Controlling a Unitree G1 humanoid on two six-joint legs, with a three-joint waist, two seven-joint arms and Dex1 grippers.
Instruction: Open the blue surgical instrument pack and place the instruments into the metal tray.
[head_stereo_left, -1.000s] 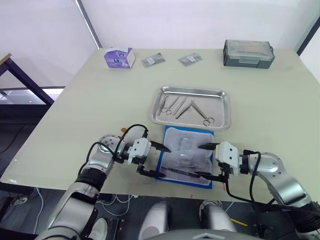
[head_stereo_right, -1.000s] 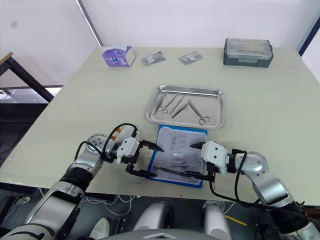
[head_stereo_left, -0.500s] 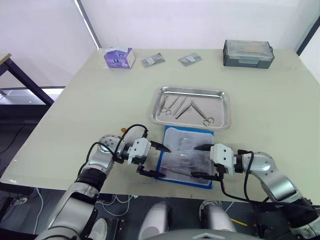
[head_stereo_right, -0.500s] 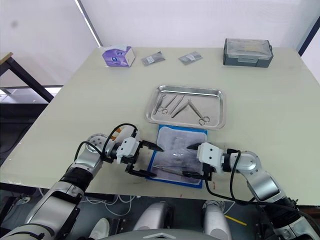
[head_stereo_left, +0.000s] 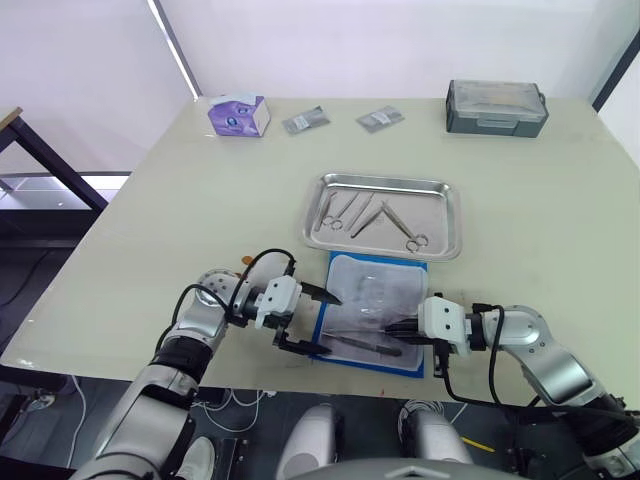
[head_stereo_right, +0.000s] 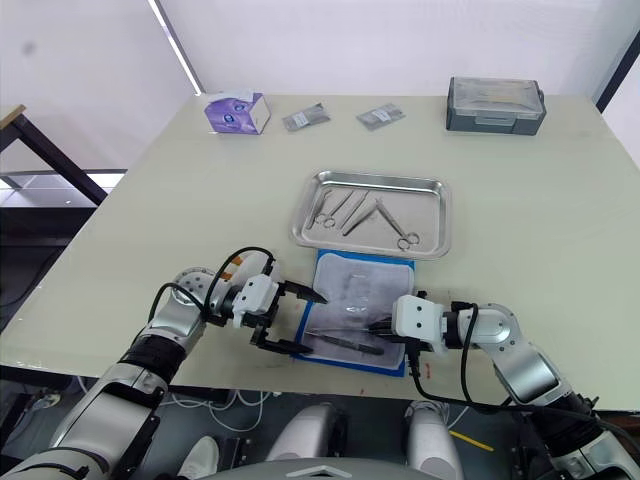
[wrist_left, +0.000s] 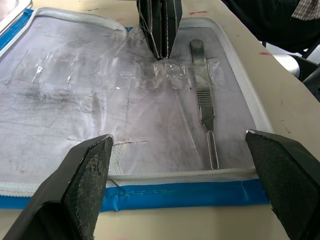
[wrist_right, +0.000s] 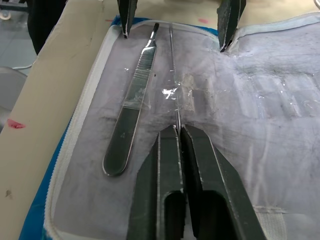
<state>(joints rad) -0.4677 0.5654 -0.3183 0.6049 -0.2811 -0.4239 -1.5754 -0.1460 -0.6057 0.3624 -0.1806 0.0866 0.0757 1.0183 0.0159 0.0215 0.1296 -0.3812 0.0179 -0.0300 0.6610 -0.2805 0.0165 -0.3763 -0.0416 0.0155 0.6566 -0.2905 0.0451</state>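
Two instruments remain in the blue surgical instrument pack (head_stereo_left: 372, 310); right hand (wrist_right: 178, 134) pinches the thin probe (wrist_right: 173, 75), lengthwise toward the open left hand (head_stereo_left: 308, 320)

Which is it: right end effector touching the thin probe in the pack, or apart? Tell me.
Touching. In the right wrist view the right end effector is closed on the thin probe, which runs out from between its fingertips across the blue surgical instrument pack.
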